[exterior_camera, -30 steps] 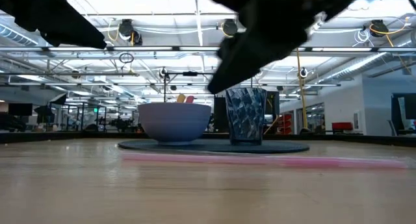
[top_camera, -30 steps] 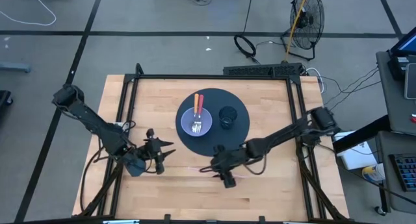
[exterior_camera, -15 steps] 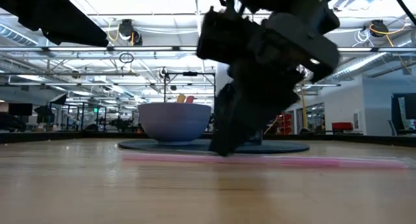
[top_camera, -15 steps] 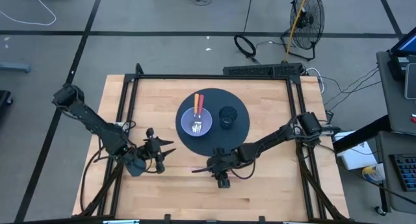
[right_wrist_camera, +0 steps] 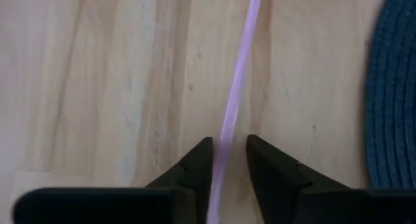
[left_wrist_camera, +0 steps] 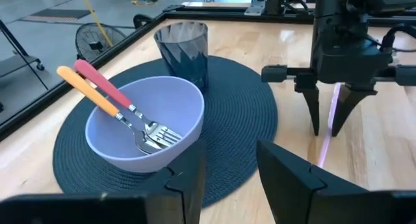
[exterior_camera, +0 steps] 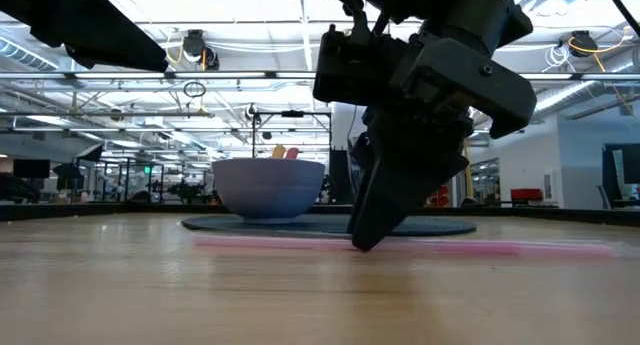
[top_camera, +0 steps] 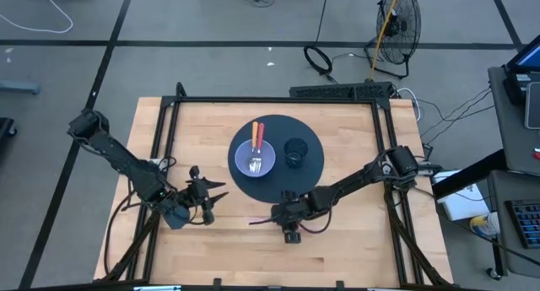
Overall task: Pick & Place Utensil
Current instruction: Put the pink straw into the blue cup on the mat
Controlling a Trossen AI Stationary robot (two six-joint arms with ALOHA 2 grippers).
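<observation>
Two utensils (orange and pink handles) already in bowl (top_camera: 255,159) on mat (top_camera: 305,145), centre of high view; cup (top_camera: 295,151) just right of bowl. Third item, thin pink straw (left_wrist_camera: 328,116), flat on table (top_camera: 354,245) below mat, lower centre of frame. Right gripper (top_camera: 286,220) down over straw, fingers (right_wrist_camera: 195,164) parted and straddling it, tips at or near the wood; not yet closed on anything. Straw visible running between the fingers in right wrist view, slightly off the gap's centre line. Left gripper (top_camera: 205,200) parked lower left, fingers apart, holding nothing.

Risks, judged from this pose:
- Straw thin and light: likely to roll or skid aside on closing, leaving an empty pinch.
- Tips too high: closing above straw. Too low: scraping wood.
- Grasp far from straw's middle: drooping or swinging in transit, clipping cup or bowl rim.
</observation>
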